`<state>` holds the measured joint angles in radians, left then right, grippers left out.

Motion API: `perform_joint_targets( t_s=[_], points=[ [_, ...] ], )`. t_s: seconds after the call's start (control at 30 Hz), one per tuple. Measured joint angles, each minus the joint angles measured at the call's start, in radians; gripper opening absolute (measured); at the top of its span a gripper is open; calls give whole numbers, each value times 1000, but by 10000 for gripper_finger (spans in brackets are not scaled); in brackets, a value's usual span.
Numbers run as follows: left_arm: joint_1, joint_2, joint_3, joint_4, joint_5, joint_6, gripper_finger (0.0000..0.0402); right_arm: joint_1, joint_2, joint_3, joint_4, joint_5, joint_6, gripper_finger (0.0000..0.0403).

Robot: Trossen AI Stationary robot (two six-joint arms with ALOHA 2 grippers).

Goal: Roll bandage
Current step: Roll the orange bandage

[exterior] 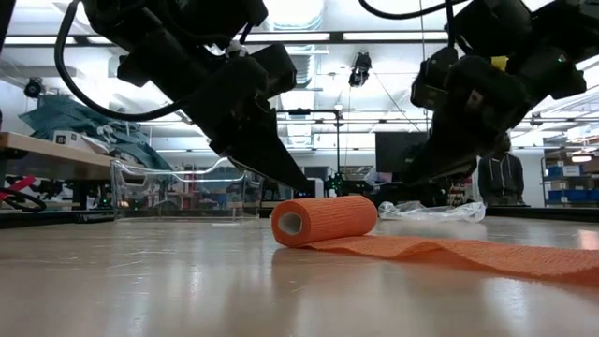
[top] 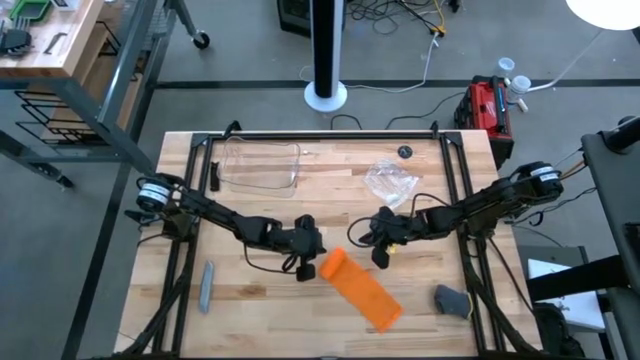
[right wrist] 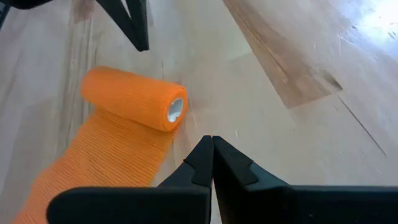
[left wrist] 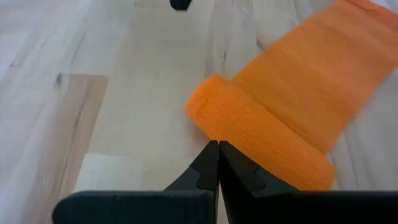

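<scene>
My two hands flank a half-rolled orange bandage [top: 352,283] on the wooden surface [top: 260,305].

The bandage lies near the middle of the surface, its rolled end [exterior: 324,221] resting on the wood and its loose tail [exterior: 468,255] stretched flat toward the near right. My left hand [top: 306,270], fingers pressed together, sits just beside the roll on its left, fingertips [left wrist: 217,151] close against the orange fabric. My right hand [top: 381,254], fingers likewise pressed together, hangs near the roll's open end [right wrist: 176,109] without touching it. Behind them sit a clear plastic tray [top: 260,165] and a crinkled clear wrap [top: 389,182]; a grey bar [top: 206,286] lies at the near left.
</scene>
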<state>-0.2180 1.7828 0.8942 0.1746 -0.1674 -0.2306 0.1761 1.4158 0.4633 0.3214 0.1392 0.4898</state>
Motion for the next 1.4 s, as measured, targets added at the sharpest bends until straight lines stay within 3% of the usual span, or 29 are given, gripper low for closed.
perform_joint_targets(
  t_s=[0.23,0.5,0.73,1.03,1.4],
  points=[
    [-2,0,-1,-5,1,14,0,7,0,25,6,-118,69,0],
    [-2,0,-1,13,0,13,0,1,13,55,-92,-113,-278,0],
    [0,0,-1,22,-8,40,0,-4,13,51,-39,-200,-406,0],
    [0,0,-1,52,-58,56,0,88,80,28,6,-190,-267,0],
    [7,0,-3,65,-62,70,0,149,210,52,57,-192,-220,0]
  ],
)
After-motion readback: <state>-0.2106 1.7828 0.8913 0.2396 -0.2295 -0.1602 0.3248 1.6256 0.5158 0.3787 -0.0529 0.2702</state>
